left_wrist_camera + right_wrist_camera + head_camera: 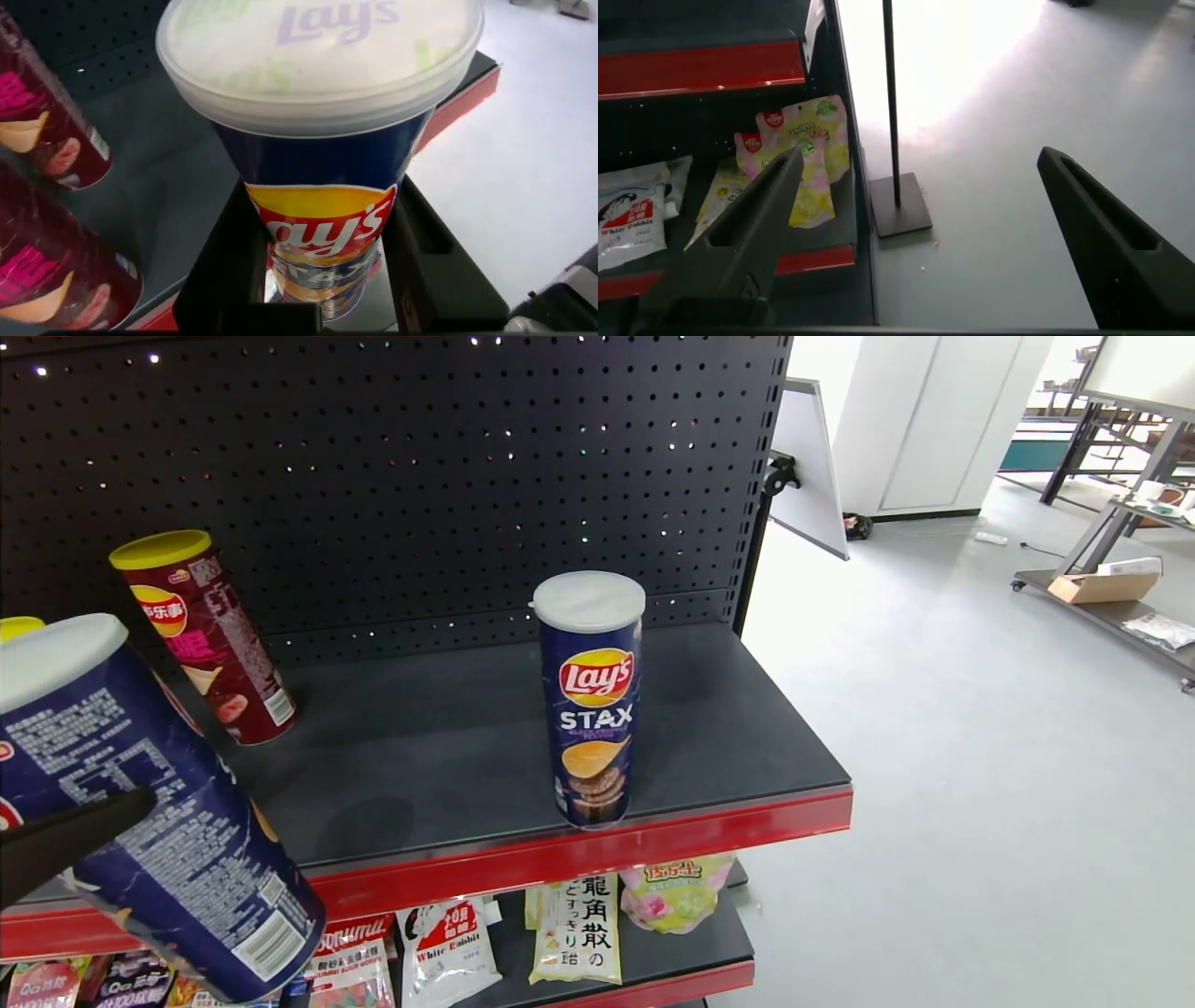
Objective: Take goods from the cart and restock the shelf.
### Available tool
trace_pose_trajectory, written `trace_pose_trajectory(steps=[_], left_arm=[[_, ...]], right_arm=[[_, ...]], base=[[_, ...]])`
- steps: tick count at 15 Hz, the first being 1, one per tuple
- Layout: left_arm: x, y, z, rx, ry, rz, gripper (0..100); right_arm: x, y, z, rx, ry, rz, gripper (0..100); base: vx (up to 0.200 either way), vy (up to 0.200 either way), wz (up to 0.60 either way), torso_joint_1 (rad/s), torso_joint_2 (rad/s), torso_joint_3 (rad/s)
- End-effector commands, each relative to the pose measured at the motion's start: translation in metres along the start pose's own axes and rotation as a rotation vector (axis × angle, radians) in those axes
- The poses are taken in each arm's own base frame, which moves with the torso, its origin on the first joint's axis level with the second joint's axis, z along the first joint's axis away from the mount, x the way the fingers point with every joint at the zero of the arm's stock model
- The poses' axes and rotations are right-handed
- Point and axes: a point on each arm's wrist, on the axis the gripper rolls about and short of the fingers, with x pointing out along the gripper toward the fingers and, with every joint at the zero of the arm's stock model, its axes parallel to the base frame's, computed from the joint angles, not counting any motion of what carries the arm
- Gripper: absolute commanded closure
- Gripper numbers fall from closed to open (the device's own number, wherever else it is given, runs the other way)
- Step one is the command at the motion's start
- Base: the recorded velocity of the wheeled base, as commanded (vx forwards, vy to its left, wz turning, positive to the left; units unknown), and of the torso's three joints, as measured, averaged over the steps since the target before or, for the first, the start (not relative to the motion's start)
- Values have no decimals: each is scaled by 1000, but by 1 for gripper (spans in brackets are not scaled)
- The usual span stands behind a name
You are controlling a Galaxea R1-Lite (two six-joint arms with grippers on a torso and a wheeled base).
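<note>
- Framing in the head view cuts off the left side of the held blue chip can [159, 821], which leans at the left end of the shelf [728, 728], its base low in front of the red front edge. Whether it touches the shelf cannot be told.
- A yellow lid [19, 627] peeks out at the far left; its can is hidden behind the held one.
- On the lower shelf, snack bags [574, 929] are partly covered by the shelf above.
- The left gripper [322, 280] has its two black fingers [224, 271] clamped on opposite sides of the blue chip can's body, with the pale plastic lid towards the wrist camera.
- The right gripper [922, 157] is spread wide and holds nothing. It hangs low beside the shelving, over grey floor.
- A second blue can [592, 700] stands upright near the shelf's front edge.
- A maroon can [207, 639] with a yellow lid stands further back, near the pegboard [420, 467].
</note>
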Motion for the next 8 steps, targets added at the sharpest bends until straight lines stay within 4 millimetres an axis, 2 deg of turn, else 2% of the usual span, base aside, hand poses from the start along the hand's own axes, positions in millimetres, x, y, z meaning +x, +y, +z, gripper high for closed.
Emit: trace_pose_trajectory(steps=[1, 4, 6, 7, 8], left_arm=[[11, 5, 4, -5, 17, -6, 100], [36, 17, 18, 20, 16, 0, 100], [70, 33, 34, 50, 12, 25, 100], [70, 33, 34, 50, 12, 25, 100], [101, 41, 38, 51, 35, 32, 100]], right_arm=[[0, 0, 0, -1, 1, 1, 0], [0, 0, 0, -1, 1, 1, 0], [0, 0, 0, -1, 1, 1, 0], [0, 0, 0, -1, 1, 1, 0], [0, 0, 0, -1, 1, 1, 0]], base=[[0, 0, 0, 0, 0, 0], [0, 0, 0, 0, 0, 0], [0, 0, 0, 0, 0, 0], [0, 0, 0, 0, 0, 0], [0, 0, 0, 0, 0, 0]])
